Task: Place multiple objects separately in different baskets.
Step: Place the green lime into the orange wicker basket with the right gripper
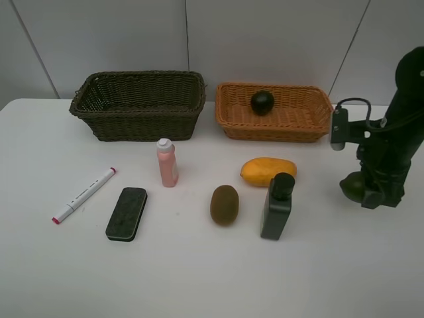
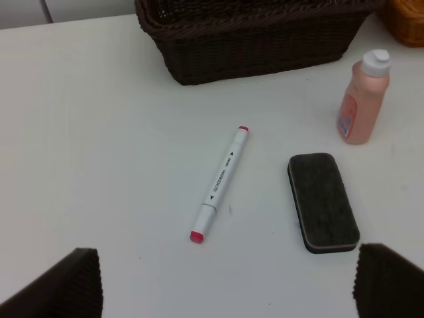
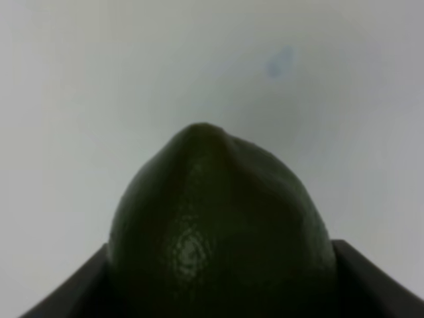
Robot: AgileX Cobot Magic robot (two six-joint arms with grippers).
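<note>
My right gripper (image 1: 362, 193) is shut on the green lime (image 1: 353, 187) low over the table's right side; the lime (image 3: 218, 225) fills the right wrist view between the dark fingers (image 3: 381, 281). A dark mangosteen (image 1: 262, 102) lies in the orange-tan basket (image 1: 275, 129). The dark olive-brown basket (image 1: 139, 122) holds nothing visible. On the table are a pink bottle (image 1: 167, 163), mango (image 1: 267, 171), kiwi (image 1: 224, 204), dark green bottle (image 1: 277, 207), white marker (image 1: 84, 195) and black eraser (image 1: 126, 213). My left gripper (image 2: 225, 285) is open above the marker (image 2: 220, 182) and eraser (image 2: 322, 201).
The white table runs to a grey panelled wall behind both baskets. The left arm is outside the exterior high view. In the left wrist view the pink bottle (image 2: 363, 99) stands right of the dark basket's wall (image 2: 258, 40).
</note>
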